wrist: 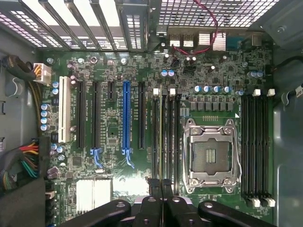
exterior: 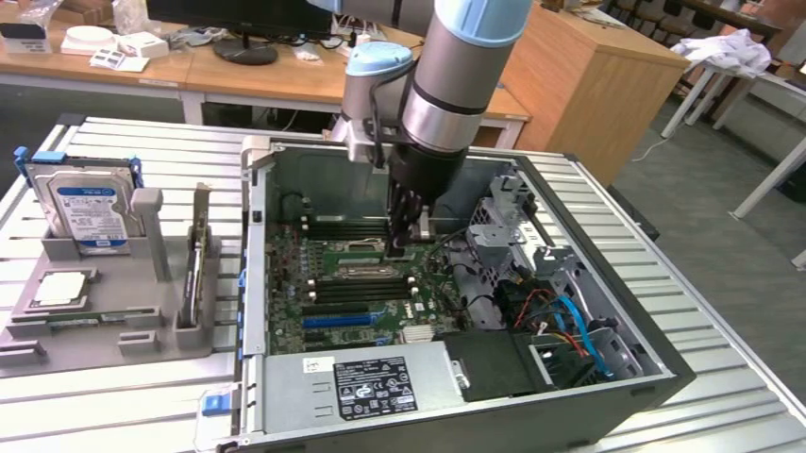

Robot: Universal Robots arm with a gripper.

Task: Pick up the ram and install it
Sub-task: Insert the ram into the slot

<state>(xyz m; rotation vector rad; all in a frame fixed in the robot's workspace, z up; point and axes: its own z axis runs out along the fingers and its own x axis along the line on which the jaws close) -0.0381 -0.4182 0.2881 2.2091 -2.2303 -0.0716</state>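
Ram [exterior: 198, 255] is apparently held in the gripper, over the board inside the case. Gripper [exterior: 403, 245] is hanging inside the case [exterior: 629, 401] over the memory slots [wrist: 163, 137], fingers closed on the ram, holding it by its edge.

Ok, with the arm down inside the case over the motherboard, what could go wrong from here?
The jaws holding the ram sit low over the memory slots; a downward push off a slot's line could strain the slot or its white clips.
The CPU socket lies uncovered right beside those slots, so a sideways slip might hit its contacts.
Loose cables lie in the case on the exterior view's right of the arm; swinging there could snag them.
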